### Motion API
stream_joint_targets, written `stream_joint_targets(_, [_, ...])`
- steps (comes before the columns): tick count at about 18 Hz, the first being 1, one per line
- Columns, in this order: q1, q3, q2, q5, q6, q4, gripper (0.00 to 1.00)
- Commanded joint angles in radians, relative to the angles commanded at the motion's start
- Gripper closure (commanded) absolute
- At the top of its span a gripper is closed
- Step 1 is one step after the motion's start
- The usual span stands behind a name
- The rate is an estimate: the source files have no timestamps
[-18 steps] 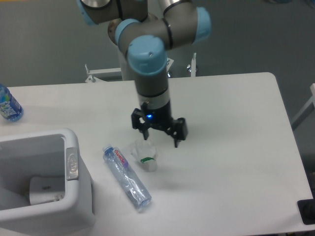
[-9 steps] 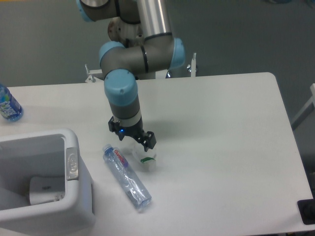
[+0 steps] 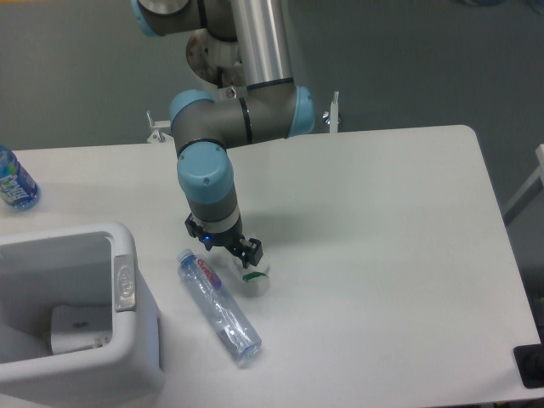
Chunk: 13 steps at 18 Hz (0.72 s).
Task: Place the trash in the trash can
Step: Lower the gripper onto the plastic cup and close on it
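The gripper (image 3: 228, 249) hides part of the wrapper (image 3: 253, 280); the trash can (image 3: 127, 336) is cut off at the left edge.

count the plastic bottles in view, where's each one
2. The red-lettered bottle lies on the table between the trash can and the wrapper; the blue-labelled bottle sits at the left edge, partly cropped.
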State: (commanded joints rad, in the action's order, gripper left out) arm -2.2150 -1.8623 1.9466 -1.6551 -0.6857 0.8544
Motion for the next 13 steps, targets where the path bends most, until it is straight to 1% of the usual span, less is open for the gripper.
stream_joint_targets(1, [-0.006, 0.0, -0.003, -0.002, -0.002, 0.003, 1.0])
stream_joint_targets(6, [-0.07, 0.023, -0.038, 0.006, -0.018, 0.02, 1.0])
stream_joint_targets(7, [-0.083, 0.032, -0.052, 0.009, -0.02, 0.034, 1.0])
stream_joint_targets(10, [-0.127, 0.083, -0.078, 0.037, -0.021, 0.1, 1.0])
stream_joint_targets(13, [-0.184, 0.129, -0.139, 0.148, -0.02, 0.141, 1.0])
